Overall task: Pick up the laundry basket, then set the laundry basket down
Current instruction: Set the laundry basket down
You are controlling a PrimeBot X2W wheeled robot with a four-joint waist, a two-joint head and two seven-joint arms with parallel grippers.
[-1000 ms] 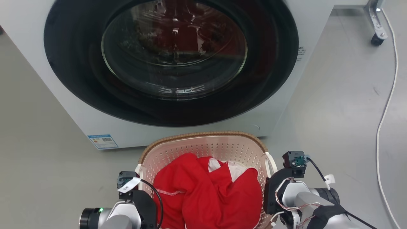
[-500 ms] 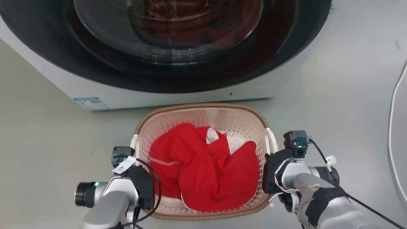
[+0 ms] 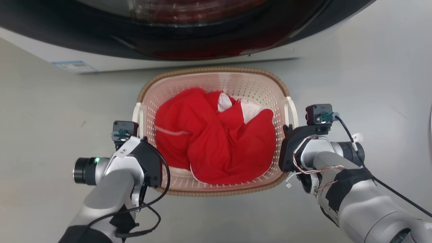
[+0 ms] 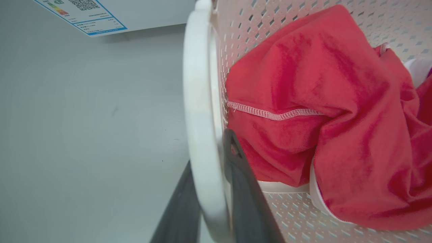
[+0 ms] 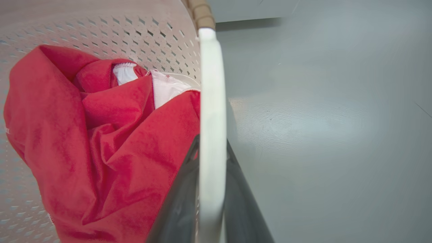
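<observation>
The laundry basket [image 3: 216, 70] is pale pink and perforated, with a tan woven-look rim, and stands in front of the washer in the head view. A red and white garment [image 3: 216, 138] fills it. My left gripper [image 4: 209, 152] is shut on the basket's white left handle [image 4: 197, 101], one dark finger on each side. On the other side, my right gripper [image 5: 212, 143] is shut on the white right handle [image 5: 211, 84] in the same way. I cannot tell whether the basket's bottom touches the floor.
The washer [image 3: 162, 60], white with a dark round door [image 3: 202, 33], rises right behind the basket's far rim and carries a blue-edged label [image 3: 72, 66]. Bare grey floor [image 3: 354, 67] lies on both sides of the basket and before it.
The head camera has moved: the washer has slid up the picture, and the whole basket and both arms show now. Both grippers keep their hold on the handles.
</observation>
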